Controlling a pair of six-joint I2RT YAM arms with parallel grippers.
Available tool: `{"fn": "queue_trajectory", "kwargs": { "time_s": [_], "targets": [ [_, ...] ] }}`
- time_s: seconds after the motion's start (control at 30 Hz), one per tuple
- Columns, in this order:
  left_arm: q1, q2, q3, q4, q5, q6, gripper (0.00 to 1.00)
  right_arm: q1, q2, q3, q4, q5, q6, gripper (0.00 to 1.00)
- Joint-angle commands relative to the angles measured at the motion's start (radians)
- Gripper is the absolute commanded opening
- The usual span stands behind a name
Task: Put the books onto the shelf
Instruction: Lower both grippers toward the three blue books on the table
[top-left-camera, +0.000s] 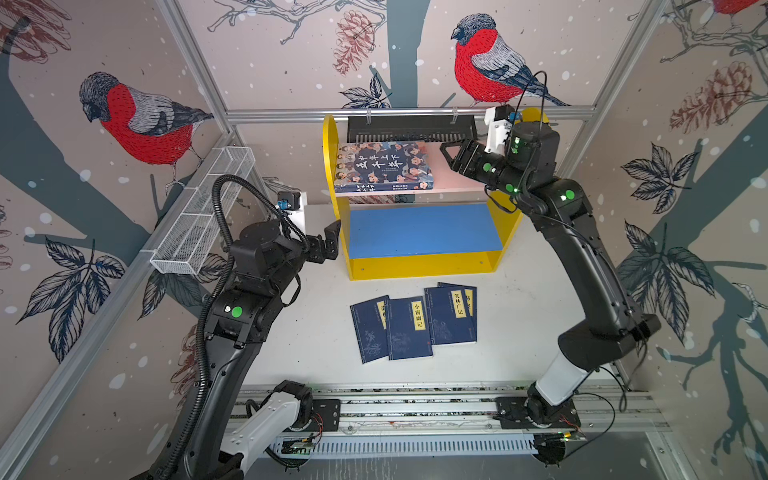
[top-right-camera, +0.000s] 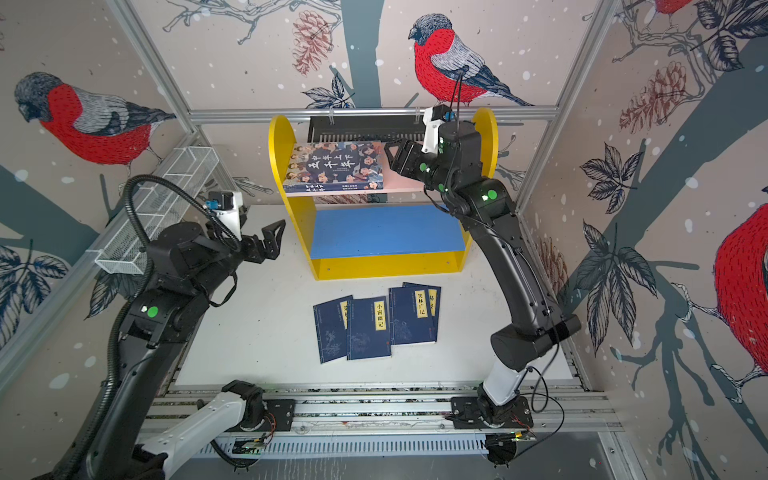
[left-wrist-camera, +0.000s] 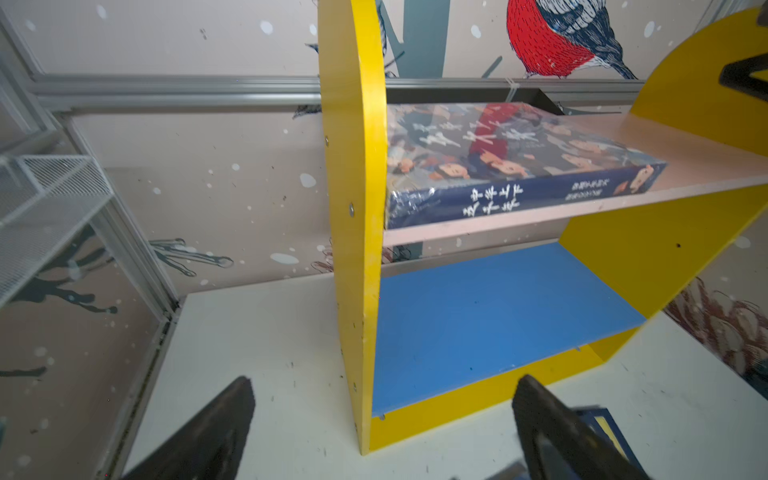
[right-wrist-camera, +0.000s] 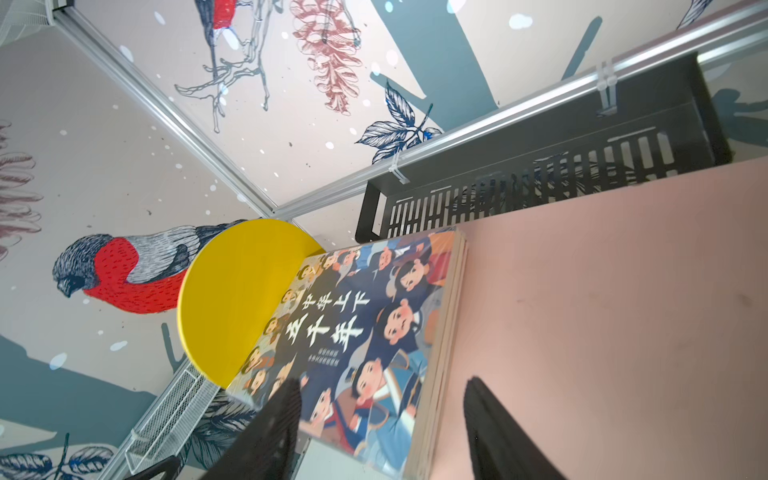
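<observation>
The illustrated book (top-left-camera: 384, 166) lies flat on the pink upper board (top-left-camera: 453, 186) of the shelf (top-left-camera: 424, 266), at upper centre in both top views. The four navy books (top-left-camera: 409, 328) overlap in a row on the desk (top-left-camera: 307, 332) just below it. The right jaws stand spread and empty just right of the illustrated book; the left jaws, at the shelf's left side, are spread wide too, holding nothing.

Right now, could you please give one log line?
large book: pink board | four navy books: table | left gripper: open | right gripper: open
</observation>
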Motion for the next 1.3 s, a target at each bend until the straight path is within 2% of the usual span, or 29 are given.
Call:
{"fn": "queue_trajectory", "kwargs": {
  "time_s": [0.0, 0.1, 0.2, 0.37, 0.5, 0.67, 0.83, 1.03, 1.1, 1.2, 1.27],
  "targets": [
    [0.003, -0.029, -0.067, -0.041, 0.157, -0.061, 0.97, 0.082, -0.130, -0.134, 0.078, 0.164, -0.076, 0.64],
    [0.003, -0.043, -0.116, -0.066, 0.247, -0.106, 0.97, 0.186, -0.308, -0.369, 0.131, 0.265, -0.074, 0.62],
    [0.003, -0.053, -0.159, -0.069, 0.339, -0.156, 0.96, 0.275, -0.498, -0.627, 0.206, 0.303, -0.043, 0.61],
    [0.003, -0.073, -0.250, -0.032, 0.455, -0.253, 0.96, 0.451, -0.722, -0.918, 0.243, 0.418, 0.000, 0.60],
    [0.003, -0.089, -0.332, 0.001, 0.521, -0.341, 0.95, 0.552, -0.820, -1.051, 0.247, 0.456, 0.047, 0.59],
    [0.004, -0.131, -0.467, 0.062, 0.571, -0.414, 0.94, 0.627, -0.864, -1.172, 0.245, 0.448, 0.111, 0.59],
    [0.002, -0.121, -0.532, 0.063, 0.546, -0.417, 0.94, 0.647, -0.822, -1.226, 0.192, 0.408, 0.169, 0.60],
    [0.003, -0.064, -0.588, 0.095, 0.524, -0.430, 0.93, 0.630, -0.768, -1.351, 0.220, 0.354, 0.262, 0.63],
    [0.002, -0.058, -0.619, 0.133, 0.527, -0.456, 0.93, 0.597, -0.747, -1.404, 0.246, 0.313, 0.300, 0.64],
    [0.002, -0.044, -0.669, 0.183, 0.547, -0.470, 0.93, 0.490, -0.716, -1.479, 0.272, 0.243, 0.368, 0.64],
    [0.003, -0.012, -0.691, 0.196, 0.545, -0.463, 0.93, 0.410, -0.710, -1.540, 0.344, 0.156, 0.376, 0.63]
  ]
}}
